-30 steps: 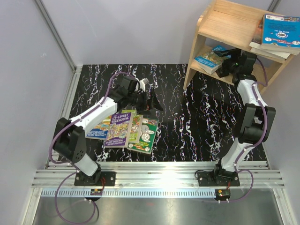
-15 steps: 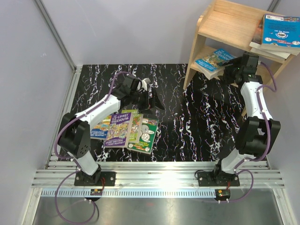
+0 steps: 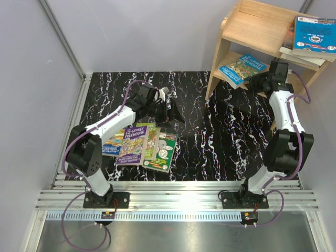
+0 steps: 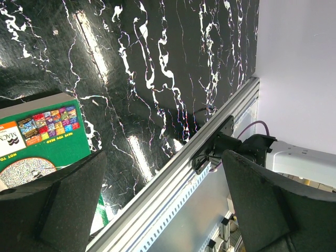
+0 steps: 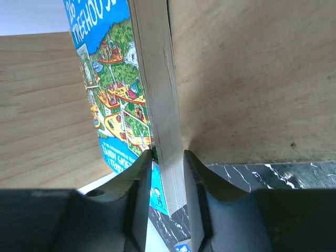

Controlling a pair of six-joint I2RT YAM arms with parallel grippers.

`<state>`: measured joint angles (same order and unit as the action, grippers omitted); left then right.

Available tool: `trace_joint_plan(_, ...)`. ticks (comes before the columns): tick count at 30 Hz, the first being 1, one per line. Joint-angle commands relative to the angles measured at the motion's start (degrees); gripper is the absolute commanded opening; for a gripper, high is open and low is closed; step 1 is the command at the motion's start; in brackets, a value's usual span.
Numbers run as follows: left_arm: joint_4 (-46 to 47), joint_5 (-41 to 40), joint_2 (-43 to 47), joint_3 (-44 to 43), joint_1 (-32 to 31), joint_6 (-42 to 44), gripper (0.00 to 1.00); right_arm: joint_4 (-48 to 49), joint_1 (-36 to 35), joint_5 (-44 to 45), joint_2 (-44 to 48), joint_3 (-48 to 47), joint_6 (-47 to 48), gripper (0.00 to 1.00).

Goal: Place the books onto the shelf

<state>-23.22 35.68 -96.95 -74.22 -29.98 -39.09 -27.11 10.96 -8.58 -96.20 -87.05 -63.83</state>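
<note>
The right gripper [image 5: 168, 157] pinches the blue book [image 5: 113, 105], so it should push slowly and flat onto the shelf [image 5: 236, 79]; the left gripper [image 4: 163, 157] is wide open.

left arm [image 3: 107, 128]: white links, black joints | right arm [image 3: 283, 107]: same white-and-black build | purple cables [image 3: 63, 223] looping off each arm | black base plates [image 3: 107, 200] | left claw [image 4: 164, 157]: matt black wedge fingers [image 4: 58, 205]
</note>
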Motion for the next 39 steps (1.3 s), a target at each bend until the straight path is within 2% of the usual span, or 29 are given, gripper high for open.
trace_joint_plan(1,1.9,1.2,2.1,0.3,0.3,0.3,0.94,0.4,0.2,5.8,-1.4,-1.7,0.8,0.36)
trace_joint_plan(8,2.2,1.5,2.2,0.7,0.3,0.2,0.94,2.4,0.1,4.3,-5.2,-4.2,0.2,0.34)
trace_joint_plan(13,1.9,1.7,2.0,0.6,0.3,0.5,0.94,2.4,-1.6,2.4,-9.8,-9.0,1.7,0.43)
trace_joint_plan(18,2.0,1.7,1.9,0.8,0.4,0.6,0.94,3.0,-4.1,0.2,-13.0,-12.4,5.1,0.41)
trace_joint_plan(21,2.0,1.5,2.0,1.2,0.4,0.7,0.94,5.0,-4.3,-1.1,-12.3,-10.1,6.2,0.35)
trace_joint_plan(22,2.1,1.5,2.1,1.4,0.4,0.7,0.94,5.7,-4.3,-1.5,-11.9,-9.2,6.5,0.29)
trace_joint_plan(24,2.3,1.7,2.0,1.6,0.5,0.7,0.94,5.8,-4.3,-1.9,-11.0,-7.2,6.8,0.00)
trace_joint_plan(32,2.8,2.2,0.9,1.3,0.6,0.5,0.94,8.4,-4.6,-4.1,-6.7,1.1,10.3,0.00)
trace_joint_plan(39,2.7,2.1,0.9,1.4,0.6,0.8,0.94,4.8,-2.8,-4.0,-0.6,3.4,18.6,0.00)
